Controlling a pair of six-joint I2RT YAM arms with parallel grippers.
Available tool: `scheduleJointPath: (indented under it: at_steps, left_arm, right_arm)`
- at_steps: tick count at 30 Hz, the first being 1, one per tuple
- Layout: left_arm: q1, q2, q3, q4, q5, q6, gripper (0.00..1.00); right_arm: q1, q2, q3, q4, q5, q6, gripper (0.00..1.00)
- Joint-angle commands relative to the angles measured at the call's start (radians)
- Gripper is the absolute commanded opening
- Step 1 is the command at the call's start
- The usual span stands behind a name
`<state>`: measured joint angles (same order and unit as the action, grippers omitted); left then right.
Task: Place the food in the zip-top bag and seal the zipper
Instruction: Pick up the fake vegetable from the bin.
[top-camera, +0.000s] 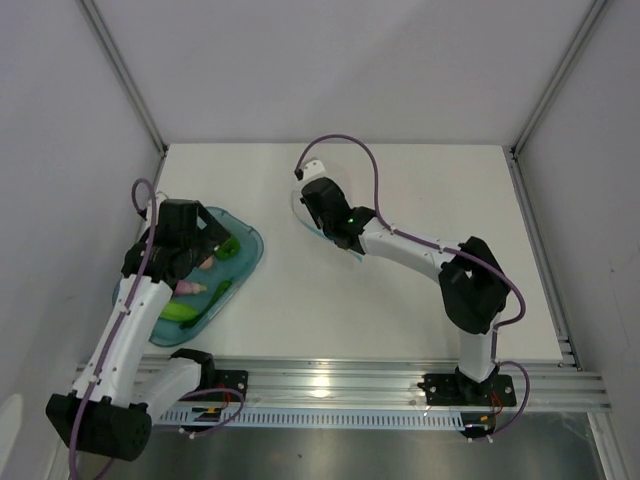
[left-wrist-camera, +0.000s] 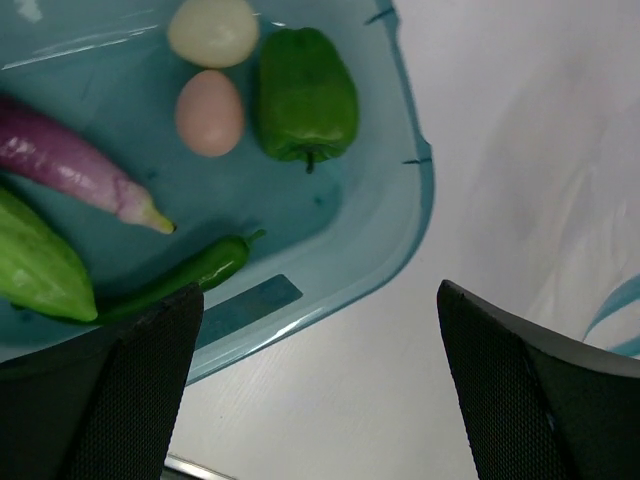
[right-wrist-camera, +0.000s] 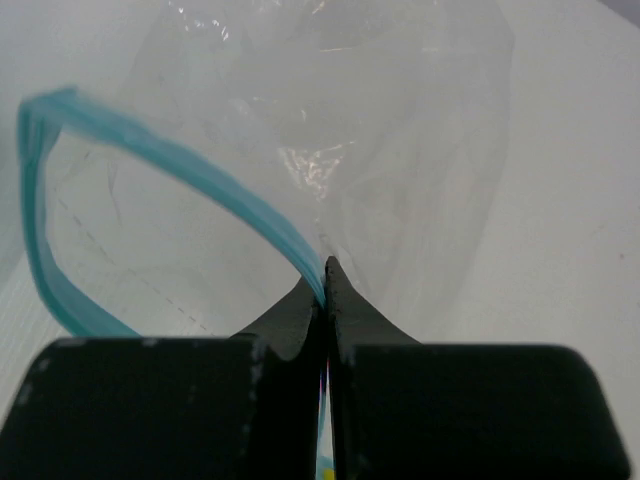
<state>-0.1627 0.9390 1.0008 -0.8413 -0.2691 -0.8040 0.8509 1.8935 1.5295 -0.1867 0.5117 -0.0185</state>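
While the right jaws are pinched tight on the zipper (right-wrist-camera: 285, 240) of the zip-top bag (right-wrist-camera: 400, 150), whose mouth gapes to their left, the left jaws stand wide and hold nothing. Ahead of them the blue tray (left-wrist-camera: 415, 215) holds the food (left-wrist-camera: 40, 265) (pepper (left-wrist-camera: 305, 95), chilli (left-wrist-camera: 205, 270), aubergine (left-wrist-camera: 70, 170), egg (left-wrist-camera: 210, 112)). The tray's rim crosses the gap between the left jaws, with bare tabletop (left-wrist-camera: 340, 390) nearer and to the right.
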Motion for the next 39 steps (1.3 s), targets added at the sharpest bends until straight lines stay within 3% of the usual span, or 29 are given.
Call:
scheduleJointPath:
  at_steps: [1, 6, 12, 39]
  left_arm:
    - [0.035, 0.062, 0.071, -0.109, -0.137, -0.171, 0.99]
    - [0.13, 0.203, 0.108, -0.203, -0.113, -0.27, 0.99]
    - [0.253, 0.273, 0.026, -0.217, -0.088, -0.424, 0.99]
    - [0.299, 0.48, -0.12, -0.113, -0.131, -0.679, 0.96]
  right_arm:
    - [-0.007, -0.019, -0.029, 0.121, -0.108, 0.014, 0.0]
    - [-0.004, -0.031, -0.064, 0.17, -0.121, 0.038, 0.0]
    - [-0.052, -0.043, -0.137, 0.228, -0.165, 0.058, 0.0]
    - [-0.087, -0.131, -0.25, 0.349, -0.286, 0.058, 0.0]
